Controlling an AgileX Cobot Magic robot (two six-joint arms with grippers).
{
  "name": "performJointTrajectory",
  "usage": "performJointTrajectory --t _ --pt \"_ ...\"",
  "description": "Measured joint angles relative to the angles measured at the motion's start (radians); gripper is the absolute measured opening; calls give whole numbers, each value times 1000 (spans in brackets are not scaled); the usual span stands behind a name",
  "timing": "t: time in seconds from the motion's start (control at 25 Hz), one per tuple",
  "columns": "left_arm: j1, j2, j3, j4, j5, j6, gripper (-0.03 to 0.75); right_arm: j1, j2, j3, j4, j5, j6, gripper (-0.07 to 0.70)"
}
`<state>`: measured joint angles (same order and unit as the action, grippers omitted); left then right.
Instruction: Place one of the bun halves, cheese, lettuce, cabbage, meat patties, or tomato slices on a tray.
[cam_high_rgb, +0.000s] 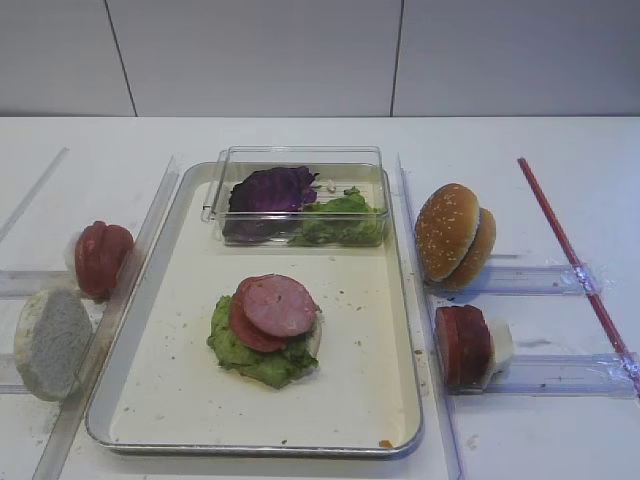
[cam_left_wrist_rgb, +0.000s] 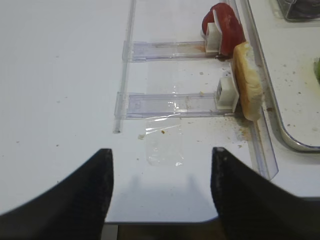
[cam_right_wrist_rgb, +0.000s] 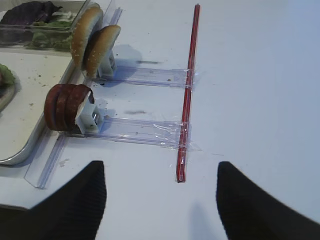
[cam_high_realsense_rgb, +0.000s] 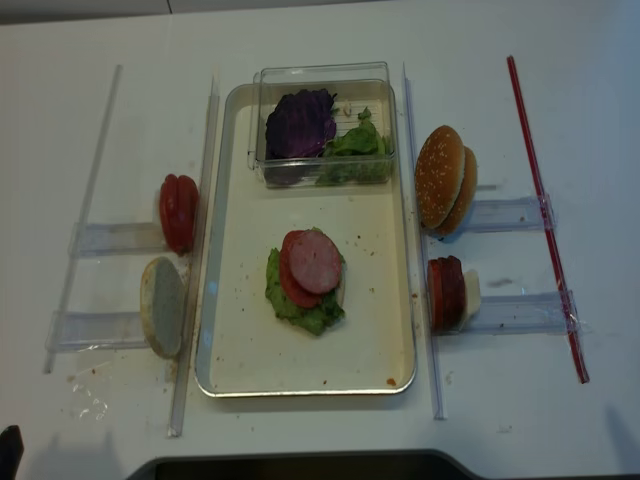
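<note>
Three meat patties (cam_right_wrist_rgb: 65, 107) beyond open right pincer (cam_right_wrist_rgb: 160, 200)

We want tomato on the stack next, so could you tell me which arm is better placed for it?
Probably left: the tomato slices stand on the tray's left side, ahead of the open left gripper.

surface: white table (cam_high_rgb: 560, 150) | on it: tray (cam_high_rgb: 404, 440), clear racks (cam_high_rgb: 540, 280), red strip (cam_high_rgb: 565, 245)

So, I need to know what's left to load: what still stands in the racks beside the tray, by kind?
bun halves: 3 (two on the right, one on the left)
meat patties: 3
tomato slices: 2, as far as shows
Total: 8
</note>
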<state>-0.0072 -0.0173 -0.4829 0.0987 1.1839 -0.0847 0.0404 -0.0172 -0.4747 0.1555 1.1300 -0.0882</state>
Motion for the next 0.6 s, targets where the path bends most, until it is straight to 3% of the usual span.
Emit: performJointTrajectory --t 0.6 --pt "0 0 0 0 0 0 412 0 0 0 0 0 0 486"
